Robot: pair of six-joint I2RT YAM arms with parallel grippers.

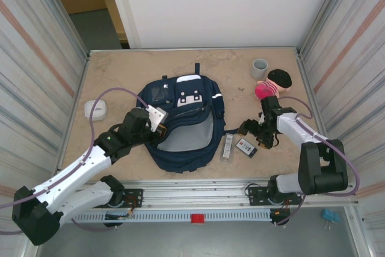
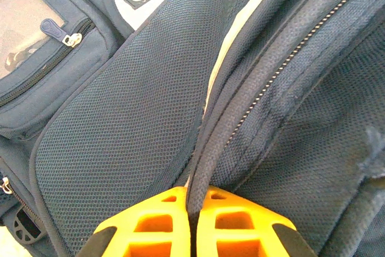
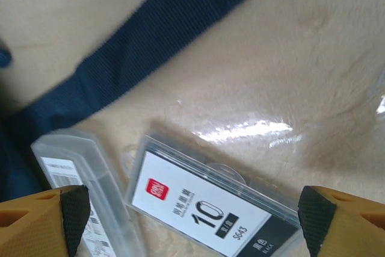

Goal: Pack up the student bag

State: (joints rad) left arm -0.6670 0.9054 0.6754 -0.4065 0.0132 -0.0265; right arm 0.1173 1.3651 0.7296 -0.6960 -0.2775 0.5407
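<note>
Student bag (image 1: 180, 124) lies open-mouthed at the centre of the worktop (image 1: 120, 76). Its zip rim (image 2: 240, 118) is clamped between the left fingers (image 2: 150, 227) on the bag's 9 o'clock side. Right fingers (image 3: 36, 221) stand wide apart, hovering over a labelled clear box (image 3: 210, 209) at the bag's 4 o'clock. In the right wrist view the box's long axis runs 10 to 4 o'clock, nearly along the finger span. A wrist turn looks needed before closing, and the right arm is nearer.
</note>
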